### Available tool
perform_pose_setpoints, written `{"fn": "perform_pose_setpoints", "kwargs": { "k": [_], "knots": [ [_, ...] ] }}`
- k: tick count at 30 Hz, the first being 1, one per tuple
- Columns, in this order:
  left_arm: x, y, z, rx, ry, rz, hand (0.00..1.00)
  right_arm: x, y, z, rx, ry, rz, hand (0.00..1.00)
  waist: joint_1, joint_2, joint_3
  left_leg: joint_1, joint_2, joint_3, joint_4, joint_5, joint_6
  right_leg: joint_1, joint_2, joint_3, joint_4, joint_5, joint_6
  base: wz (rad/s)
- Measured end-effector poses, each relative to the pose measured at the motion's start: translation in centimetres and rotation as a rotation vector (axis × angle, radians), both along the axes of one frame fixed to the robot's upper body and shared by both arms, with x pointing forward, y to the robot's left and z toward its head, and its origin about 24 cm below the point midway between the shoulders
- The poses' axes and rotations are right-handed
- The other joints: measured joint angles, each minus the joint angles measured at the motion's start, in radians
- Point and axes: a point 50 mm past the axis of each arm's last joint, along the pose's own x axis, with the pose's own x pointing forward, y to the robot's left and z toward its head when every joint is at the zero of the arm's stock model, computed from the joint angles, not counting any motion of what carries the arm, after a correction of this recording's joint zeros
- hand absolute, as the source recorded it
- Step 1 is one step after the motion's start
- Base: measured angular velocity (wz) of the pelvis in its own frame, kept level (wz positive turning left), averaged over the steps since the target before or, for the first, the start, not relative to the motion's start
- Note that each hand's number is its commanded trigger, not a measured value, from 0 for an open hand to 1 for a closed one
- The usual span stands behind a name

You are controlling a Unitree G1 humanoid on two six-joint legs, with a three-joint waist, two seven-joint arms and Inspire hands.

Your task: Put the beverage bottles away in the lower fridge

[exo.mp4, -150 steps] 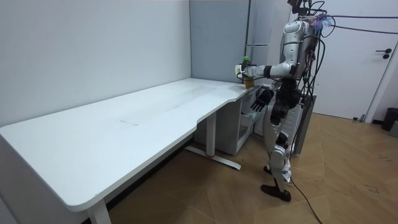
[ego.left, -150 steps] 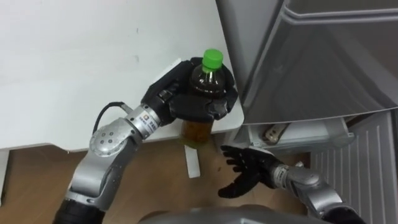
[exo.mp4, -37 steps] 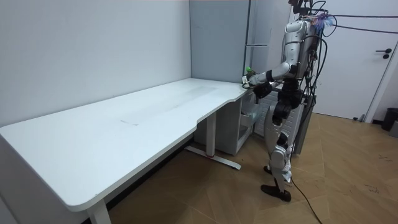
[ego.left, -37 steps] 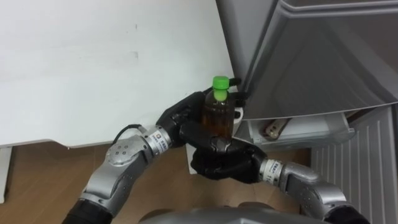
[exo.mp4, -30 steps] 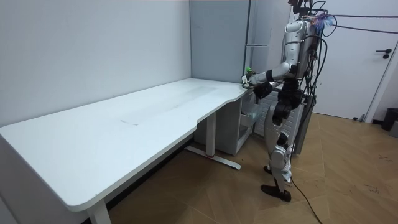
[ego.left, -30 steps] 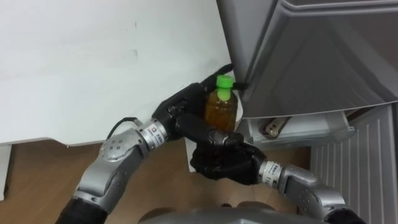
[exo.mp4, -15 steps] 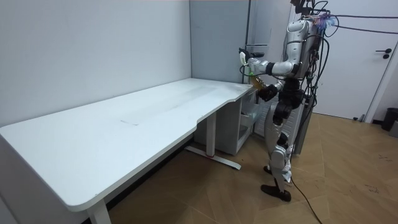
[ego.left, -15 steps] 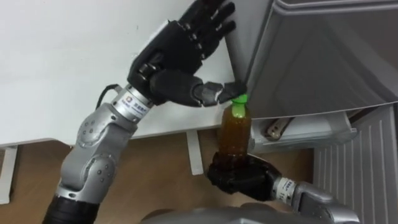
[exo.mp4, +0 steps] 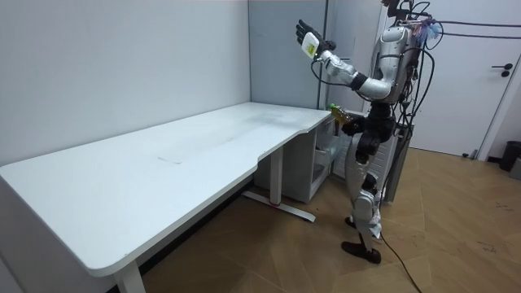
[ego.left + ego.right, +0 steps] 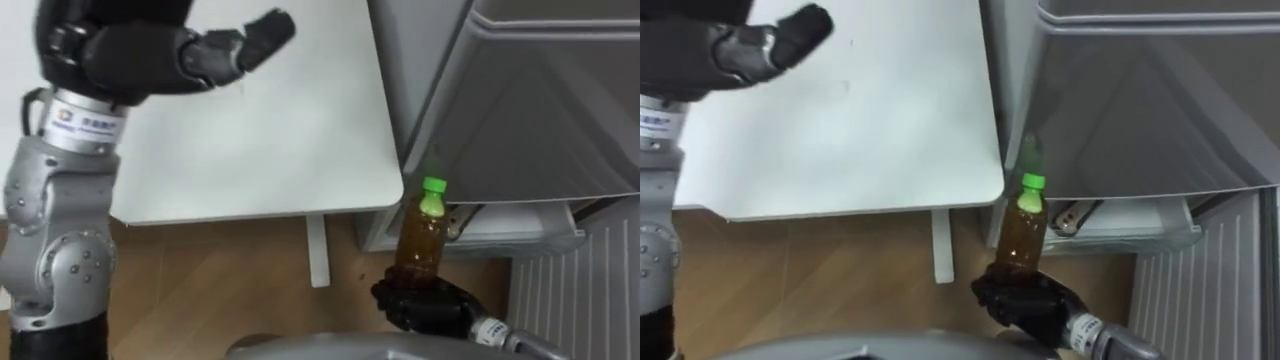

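Beside the fridge (image 10: 520, 110), the right hand (image 10: 425, 305) grips a tilted bottle (image 10: 421, 240).

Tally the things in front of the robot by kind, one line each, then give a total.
Bottles: 1, the green-capped bottle, gripped at its base by the right robot hand.
Tables: 1, the white table.
Fridges: 1, the grey fridge.
Robot hands: 2, the right one and the left robot hand, held up open over the table.
Total: 5
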Motion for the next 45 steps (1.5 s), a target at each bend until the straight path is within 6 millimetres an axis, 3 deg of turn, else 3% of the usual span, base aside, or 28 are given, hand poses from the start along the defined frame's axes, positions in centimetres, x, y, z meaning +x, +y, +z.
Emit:
{"fn": "perform_pose_setpoints", "kwargs": {
  "k": [5,10,16,18,24,28,31,33,37,39,42,45],
  "knots": [
    [-1.0,3.8,0.9,-0.05,-0.012,0.252,0.0,-1.2,-0.7,-0.5,0.025,0.027,-0.132,1.0,0.019,0.004,-0.0031,0.002,0.0,-0.009,-0.003,0.0,0.0,0.006,0.001,-0.012,-0.007,0.0,-0.001,0.04],
    [-2.3,7.5,0.5,-0.127,0.017,0.486,0.0,-2.6,-1.8,-0.9,0.026,0.077,-0.269,1.0,0.034,0.007,-0.0076,0.001,0.0,-0.016,-0.005,0.0,0.0,0.009,0.0,-0.02,-0.012,0.0,0.0,0.04],
    [-4.9,13.1,-3.7,-0.291,0.231,0.853,0.0,-6.3,-3.5,-1.7,-0.059,0.237,-0.48,1.0,0.053,0.024,-0.007,0.051,-0.003,-0.012,-0.022,0.0,0.0,0.041,-0.002,-0.021,-0.014,-0.015,0.003,-0.01],
    [-6.5,15.3,-6.1,-0.377,0.34,1.021,0.0,-7.3,-3.8,-1.7,-0.071,0.275,-0.543,1.0,0.072,0.03,-0.0075,0.052,-0.002,-0.011,-0.024,-0.001,-0.001,0.038,0.0,-0.018,-0.015,-0.015,0.002,-0.07],
    [-9.5,17.8,-11.4,-0.521,0.599,1.332,0.0,-7.9,-4.1,-2.0,-0.119,0.344,-0.59,1.0,0.082,0.031,-0.009,0.055,-0.002,-0.012,-0.031,-0.001,-0.002,0.036,0.008,-0.017,-0.015,-0.016,0.002,0.0],
    [-11.0,18.1,-14.1,-0.567,0.734,1.426,0.0,-8.3,-4.2,-2.1,-0.131,0.386,-0.637,1.0,0.076,0.034,-0.0108,0.053,-0.002,-0.018,-0.032,-0.001,-0.002,0.044,0.007,-0.023,-0.014,-0.015,0.002,0.04],
    [-12.6,17.6,-17.3,-0.591,0.886,1.456,0.0,-8.6,-4.4,-2.2,-0.151,0.414,-0.658,1.0,0.077,0.041,-0.0111,0.06,-0.002,-0.018,-0.032,-0.001,-0.002,0.046,0.002,-0.023,-0.014,-0.015,0.002,0.0],
    [-13.9,16.1,-20.5,-0.612,1.051,1.455,0.0,-9.0,-4.4,-2.3,-0.161,0.44,-0.677,1.0,0.075,0.044,-0.0106,0.063,-0.003,-0.02,-0.033,-0.001,-0.002,0.054,0.001,-0.024,-0.017,-0.016,0.002,0.0],
    [-15.8,13.8,-24.9,-0.676,1.28,1.439,0.0,-9.2,-4.2,-2.4,-0.165,0.474,-0.695,1.0,0.076,0.042,-0.0101,0.071,-0.002,-0.019,-0.039,-0.001,-0.002,0.059,0.002,-0.021,-0.016,-0.017,0.002,0.0],
    [-18.1,12.2,-27.6,-0.668,1.449,1.415,0.0,-9.2,-4.1,-2.5,-0.157,0.484,-0.717,1.0,0.076,0.036,-0.0077,0.075,-0.002,-0.02,-0.039,-0.001,-0.002,0.07,0.002,-0.023,-0.018,-0.017,0.002,0.0],
    [-20.8,9.8,-30.3,-0.648,1.657,1.357,0.0,-9.2,-3.9,-2.7,-0.153,0.504,-0.74,1.0,0.075,0.036,-0.0065,0.077,-0.001,-0.022,-0.039,-0.004,-0.002,0.071,0.002,-0.024,-0.027,-0.017,0.002,0.0],
    [-23.5,8.1,-31.7,-0.657,1.794,1.313,0.0,-9.3,-3.8,-2.7,-0.144,0.513,-0.763,1.0,0.075,0.031,-0.0055,0.076,-0.001,-0.022,-0.039,-0.005,-0.002,0.074,0.003,-0.024,-0.028,-0.017,0.002,0.05]
  ]
}}
